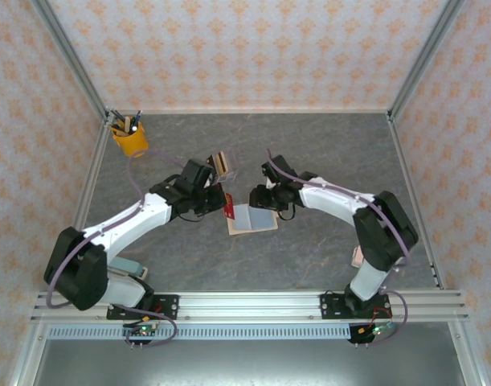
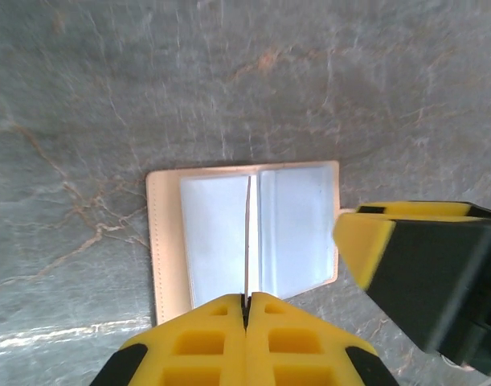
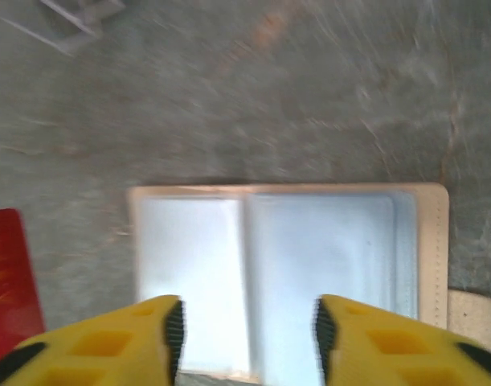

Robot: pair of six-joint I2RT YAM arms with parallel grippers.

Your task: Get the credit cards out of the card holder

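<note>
The card holder [image 1: 253, 219] lies open on the grey table, tan-edged with a blue-grey lining [image 2: 215, 241] [image 3: 325, 249]. My left gripper [image 2: 247, 302] is shut on a thin credit card [image 2: 247, 233], seen edge-on above the holder's fold. From above, this dark red credit card [image 1: 228, 203] stands at the left gripper's tip [image 1: 219, 201], by the holder's left edge. It also appears at the left border of the right wrist view [image 3: 8, 273]. My right gripper [image 3: 245, 330] [image 1: 259, 198] hovers open over the holder with nothing between its fingers [image 2: 414, 265].
A clear acrylic stand [image 1: 222, 164] holding cards stands just behind the left gripper. At the back left is a yellow cup [image 1: 130, 140] of pens. A teal object [image 1: 126, 266] lies by the left base and a pale one [image 1: 356, 256] by the right base.
</note>
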